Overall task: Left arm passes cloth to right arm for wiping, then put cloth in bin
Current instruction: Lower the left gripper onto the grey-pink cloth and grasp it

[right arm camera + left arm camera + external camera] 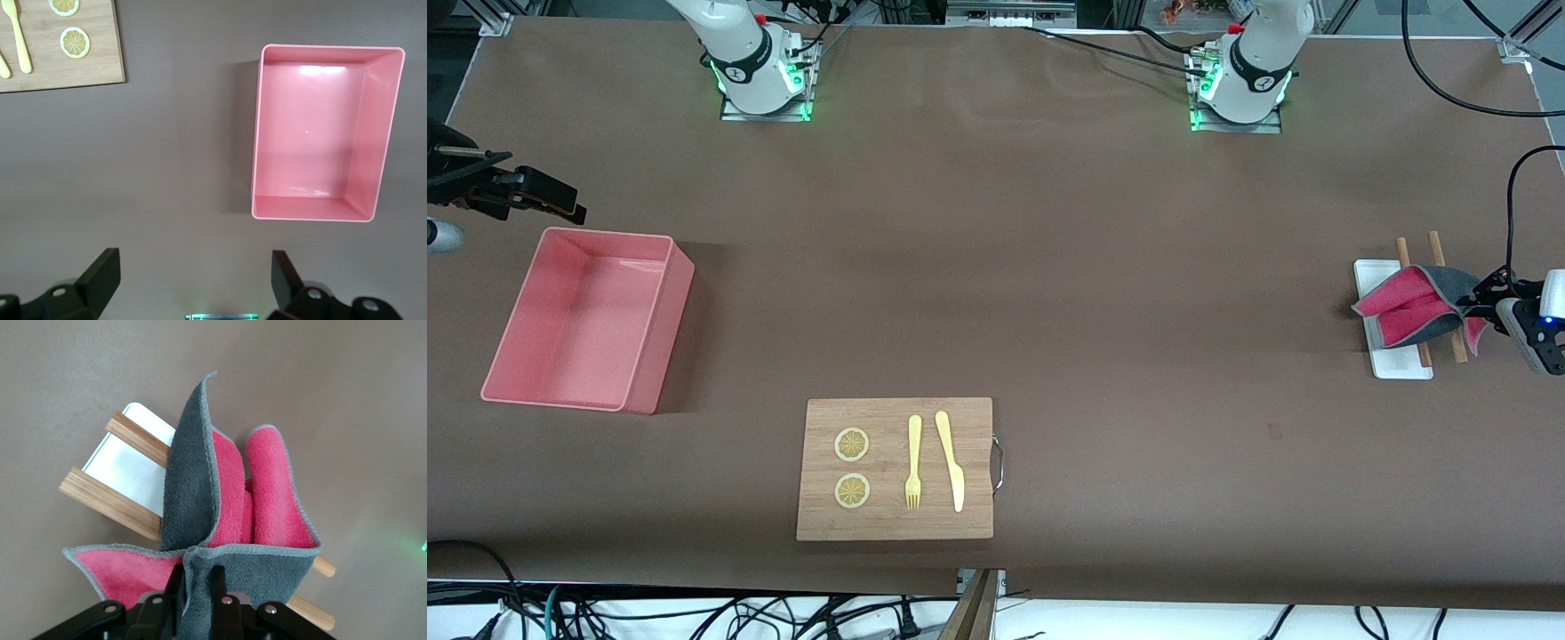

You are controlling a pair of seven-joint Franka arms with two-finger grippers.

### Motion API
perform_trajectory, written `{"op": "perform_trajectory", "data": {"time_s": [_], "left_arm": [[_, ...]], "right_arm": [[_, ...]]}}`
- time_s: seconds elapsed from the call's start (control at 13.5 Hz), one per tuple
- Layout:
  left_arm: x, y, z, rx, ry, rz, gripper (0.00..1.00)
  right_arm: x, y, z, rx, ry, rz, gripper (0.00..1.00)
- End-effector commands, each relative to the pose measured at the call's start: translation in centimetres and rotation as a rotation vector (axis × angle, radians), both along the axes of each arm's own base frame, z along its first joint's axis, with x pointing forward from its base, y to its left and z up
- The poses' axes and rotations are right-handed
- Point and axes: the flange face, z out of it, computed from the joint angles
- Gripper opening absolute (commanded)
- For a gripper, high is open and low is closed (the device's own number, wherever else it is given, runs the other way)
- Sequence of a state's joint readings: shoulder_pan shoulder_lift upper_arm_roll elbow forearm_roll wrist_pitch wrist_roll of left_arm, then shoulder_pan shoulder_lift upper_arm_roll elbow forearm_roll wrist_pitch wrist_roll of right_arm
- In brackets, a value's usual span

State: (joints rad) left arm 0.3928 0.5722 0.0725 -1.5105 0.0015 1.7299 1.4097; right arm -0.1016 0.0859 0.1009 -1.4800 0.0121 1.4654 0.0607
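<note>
Brown matte bench, bare save for a few props. Going across the front view from the right arm's end: right end effector (560,206) hangs over the bench edge just beside the bin (511,356), fingers spread wide, nothing in them; this arm waits. Bin is salmon-pink plastic, rectangular, low smooth walls, empty.

Mid-bench, at the edge nearest the front camera: wooden cutting board (978,418), flat, grained, carrying two lemon slices (852,444), a yellow fork (913,462) and knife (951,462).

At the left arm's end: white tray (1371,276) with two wooden sticks (1403,252) laid across it. Left end effector (198,581) is closing on the cloth (1409,302), which is draped over the sticks, bunched and drooping. Soft terry, grey outside, magenta within, stitched edge.

Judgement: the handover turns on the whole bench length lying between cloth and receiving end effector; both arms must travel toward the middle.
</note>
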Motion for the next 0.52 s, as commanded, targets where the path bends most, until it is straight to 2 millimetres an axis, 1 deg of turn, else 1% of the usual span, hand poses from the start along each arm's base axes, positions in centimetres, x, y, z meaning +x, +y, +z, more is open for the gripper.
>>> {"op": "perform_trajectory", "data": {"time_s": [0.0, 0.07, 0.22, 0.44], "left_arm": [[0.4, 0.1, 0.4, -0.033, -0.02, -0.024, 0.19], [0.4, 0.2, 0.4, -0.033, -0.02, -0.022, 0.17], [0.3, 0.2, 0.5, -0.032, -0.019, -0.023, 0.0], [0.4, 0.0, 1.1, -0.03, -0.022, -0.028, 0.0]], "right_arm": [[0.0, -0.1, 0.2, 0.014, -0.007, -0.001, 1.0], [0.0, -0.1, 0.2, 0.013, -0.007, 0.0, 1.0], [0.0, -0.2, 0.2, 0.012, -0.011, -0.003, 1.0], [0.4, -1.3, 0.5, 0.017, -0.047, -0.026, 1.0]]}}
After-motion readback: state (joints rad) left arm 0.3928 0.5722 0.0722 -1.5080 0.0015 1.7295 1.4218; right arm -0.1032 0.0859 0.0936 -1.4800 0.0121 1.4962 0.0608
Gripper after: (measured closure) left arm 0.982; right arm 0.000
